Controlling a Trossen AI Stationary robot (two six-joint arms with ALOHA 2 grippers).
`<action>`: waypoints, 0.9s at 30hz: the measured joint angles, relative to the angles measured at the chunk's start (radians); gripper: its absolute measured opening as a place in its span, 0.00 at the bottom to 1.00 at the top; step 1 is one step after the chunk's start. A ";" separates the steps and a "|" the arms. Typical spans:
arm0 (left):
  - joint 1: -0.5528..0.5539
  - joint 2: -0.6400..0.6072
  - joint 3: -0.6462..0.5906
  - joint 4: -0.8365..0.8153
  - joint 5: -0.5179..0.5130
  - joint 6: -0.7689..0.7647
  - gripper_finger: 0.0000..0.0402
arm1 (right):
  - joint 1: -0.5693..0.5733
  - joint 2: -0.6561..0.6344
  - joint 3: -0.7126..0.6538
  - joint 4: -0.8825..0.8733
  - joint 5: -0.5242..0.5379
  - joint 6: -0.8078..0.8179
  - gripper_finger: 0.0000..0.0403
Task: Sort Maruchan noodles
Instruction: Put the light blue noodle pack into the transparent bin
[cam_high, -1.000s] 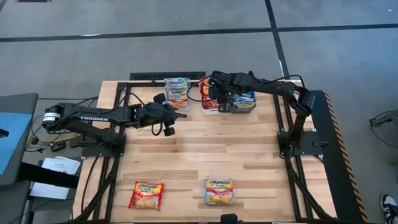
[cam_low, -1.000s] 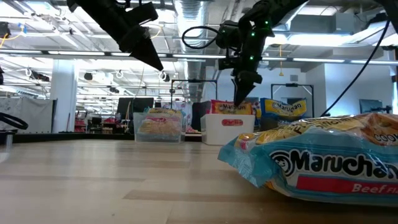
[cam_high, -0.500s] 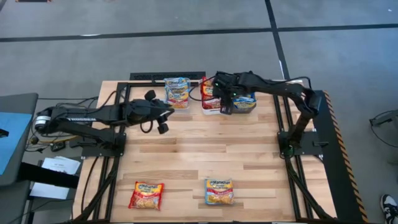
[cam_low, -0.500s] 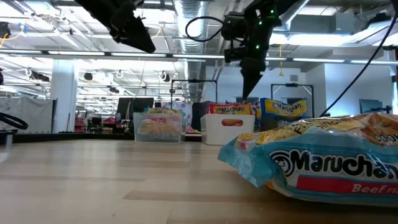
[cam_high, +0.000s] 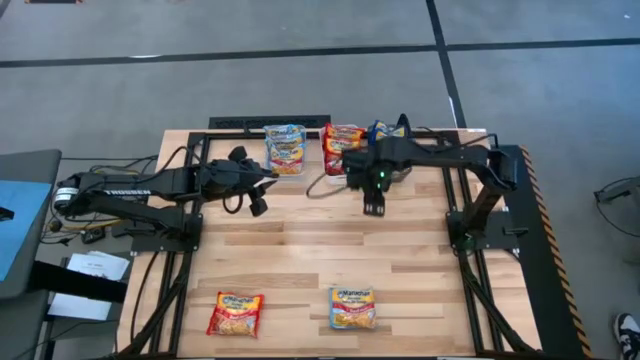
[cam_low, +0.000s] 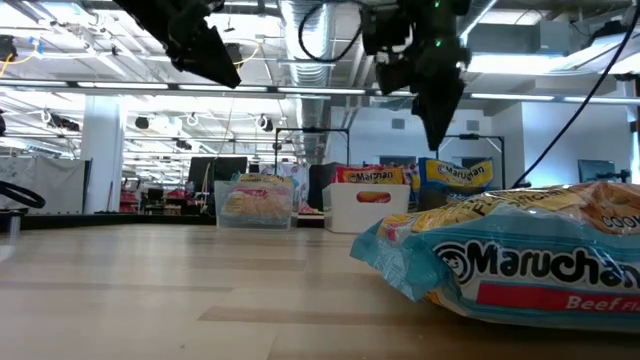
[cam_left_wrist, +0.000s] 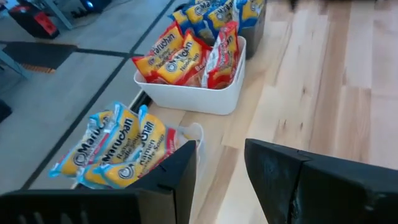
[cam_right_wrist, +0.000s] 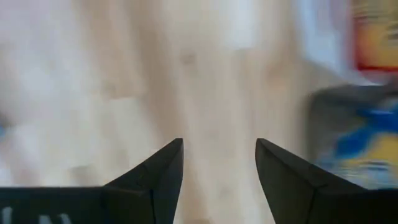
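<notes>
Two Maruchan noodle packets lie flat near the table's near edge: a red one (cam_high: 235, 313) and a blue-edged one (cam_high: 352, 307), which looms large in the low view (cam_low: 520, 260). More packets stand in three bins at the far edge: a clear bin (cam_high: 285, 148) (cam_left_wrist: 118, 149), a white bin (cam_high: 343, 148) (cam_left_wrist: 193, 87) and a dark bin (cam_high: 391, 130) (cam_right_wrist: 354, 137). My left gripper (cam_high: 258, 200) (cam_left_wrist: 221, 162) hovers open, left of the clear bin. My right gripper (cam_high: 372, 203) (cam_right_wrist: 219, 162) (cam_low: 440, 110) hangs open over bare wood, just on the near side of the white and dark bins.
A black frame (cam_high: 255, 123) runs round the wooden table (cam_high: 330, 240). Bare wood lies between the bins and the two loose packets. In the low view, a large hall shows behind the table.
My right gripper has drawn back from above the white and dark bins toward the near edge and now hangs over bare wood. My left gripper has pulled back a little toward the table's left edge. The two loose packets have kept still.
</notes>
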 joint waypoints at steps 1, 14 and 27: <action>0.000 0.000 0.000 -0.001 0.006 -0.009 0.32 | 0.024 0.000 0.000 -0.008 -0.023 0.009 0.55; 0.000 0.000 0.000 0.001 0.172 -0.189 0.32 | 0.310 0.000 0.000 0.024 -0.151 0.018 0.55; -0.008 0.000 0.000 -0.005 0.460 -0.365 0.32 | 0.430 0.001 0.000 0.120 -0.169 0.212 0.55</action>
